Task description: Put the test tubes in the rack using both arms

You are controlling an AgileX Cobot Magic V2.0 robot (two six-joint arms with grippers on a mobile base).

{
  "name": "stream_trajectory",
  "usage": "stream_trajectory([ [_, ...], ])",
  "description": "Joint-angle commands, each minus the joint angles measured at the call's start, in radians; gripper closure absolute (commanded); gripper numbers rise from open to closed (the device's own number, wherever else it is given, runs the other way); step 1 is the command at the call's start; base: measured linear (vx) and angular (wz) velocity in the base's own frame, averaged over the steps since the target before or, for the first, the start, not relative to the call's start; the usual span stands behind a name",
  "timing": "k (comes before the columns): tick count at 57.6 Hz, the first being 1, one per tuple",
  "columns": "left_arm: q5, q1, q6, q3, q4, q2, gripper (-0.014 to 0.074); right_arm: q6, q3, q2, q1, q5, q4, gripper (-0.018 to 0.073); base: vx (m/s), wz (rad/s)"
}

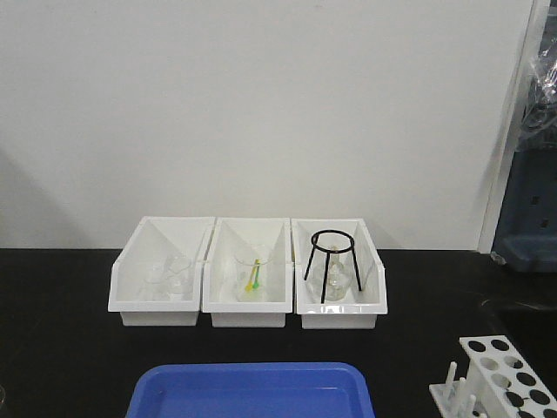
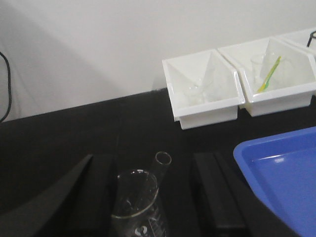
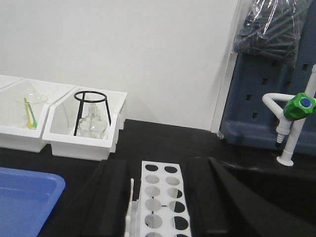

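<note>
Low in the frame, the left gripper (image 2: 148, 162) is wide open and empty, around a beaker (image 2: 134, 200) with a test tube (image 2: 159, 170) leaning inside. The right gripper (image 3: 162, 164) is wide open and empty too, with the rack (image 3: 160, 197) at the bottom middle

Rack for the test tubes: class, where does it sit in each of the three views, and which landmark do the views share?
Exterior front-facing: rack in the bottom right corner, right of the blue tray.
Left wrist-mounted: not in it.
Right wrist-mounted: bottom centre, cut off by the lower edge.
Shared landmark: the blue tray, bottom centre, lower right and lower left in turn.
</note>
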Motion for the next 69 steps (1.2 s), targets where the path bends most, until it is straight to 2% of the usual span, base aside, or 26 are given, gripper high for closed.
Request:
stream_trajectory([
  [1, -0.068, 0.003, 0.018, -0.031, 0.017, 0.062, 0.0116, -0.004, -0.033, 0.024, -0.006, -0.118, -0.012, 0.0188, 0.00, 0.00],
  [10, -0.161, 0.003, 0.081, -0.009, 0.098, 0.185, 0.0116, -0.004, -0.033, 0.024, -0.006, -0.127, -0.012, 0.0188, 0.00, 0.00],
  [18, -0.295, 0.003, 0.085, 0.005, 0.100, 0.309, 0.0116, -0.004, -0.033, 0.024, -0.006, -0.127, -0.012, 0.0188, 0.00, 0.00],
  [29, -0.553, 0.003, 0.088, 0.005, 0.091, 0.485, 0.0115, -0.004, -0.033, 0.024, -0.006, -0.127, -0.012, 0.0188, 0.00, 0.00],
  [38, -0.660, 0.003, 0.099, 0.005, 0.080, 0.610, 0.0115, -0.004, -0.033, 0.024, -0.006, -0.127, -0.012, 0.0188, 0.00, 0.00],
  [46, -0.755, 0.003, 0.181, 0.005, 0.023, 0.693, 0.0115, -0.004, -0.033, 0.024, -0.006, -0.127, -0.012, 0.0188, 0.00, 0.00],
  [49, -0.789, 0.003, 0.208, 0.005, -0.020, 0.724, 0.0115, -0.004, -0.033, 0.024, -0.006, -0.127, -0.012, 0.0188, 0.00, 0.00],
  [52, -0.833, 0.003, 0.210, 0.005, -0.076, 0.751, 0.0115, -0.002, -0.033, 0.024, -0.006, -0.131, -0.012, 0.0188, 0.00, 0.00],
  [55, -0.874, 0.003, 0.210, 0.005, -0.095, 0.776, 0.0115, -0.001, -0.033, 0.024, -0.006, -0.131, -0.012, 0.0188, 0.00, 0.00],
  [60, -0.931, 0.003, 0.201, 0.001, -0.082, 0.813, 0.0115, -0.001, -0.033, 0.024, -0.006, -0.131, -0.010, 0.0188, 0.00, 0.00],
  [69, -0.935, 0.003, 0.196, -0.012, -0.003, 0.884, 0.0115, -0.001, -0.033, 0.024, -0.006, -0.131, -0.011, 0.0188, 0.00, 0.00],
])
